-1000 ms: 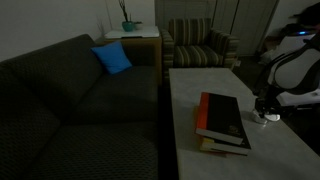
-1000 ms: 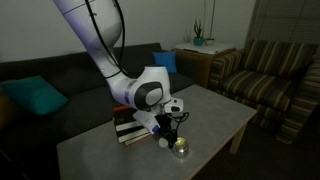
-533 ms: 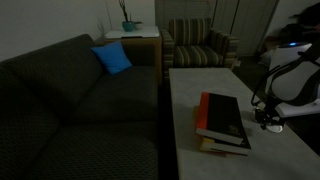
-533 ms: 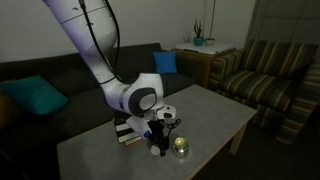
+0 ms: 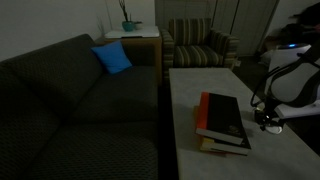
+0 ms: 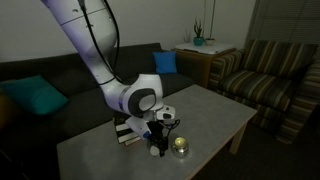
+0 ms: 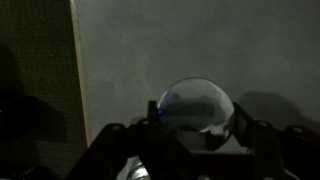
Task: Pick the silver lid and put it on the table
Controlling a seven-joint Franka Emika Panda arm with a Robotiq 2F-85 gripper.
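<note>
The silver lid [image 7: 196,99] is a small round domed metal piece, seen in the wrist view between my fingers just over the pale stone-like table [image 7: 200,40]. My gripper [image 7: 197,120] is shut on the lid, with a finger against each side. In both exterior views the gripper [image 6: 158,147] [image 5: 268,123] is just above the table top [image 6: 215,110] [image 5: 195,80], beside the stacked red-and-black books [image 6: 128,129] [image 5: 222,120]. There the lid shows as a pale disc at the fingertips.
A small shiny round container [image 6: 181,147] stands on the table right next to the gripper. A dark sofa [image 5: 80,100] with a blue cushion [image 5: 112,58] runs along one side. A striped armchair [image 6: 270,70] and a wooden side table with a plant [image 5: 130,32] stand beyond.
Since one second ago my gripper has come down toward the table top with the lid and shifted slightly away from the container. My gripper has moved only slightly in the last half second.
</note>
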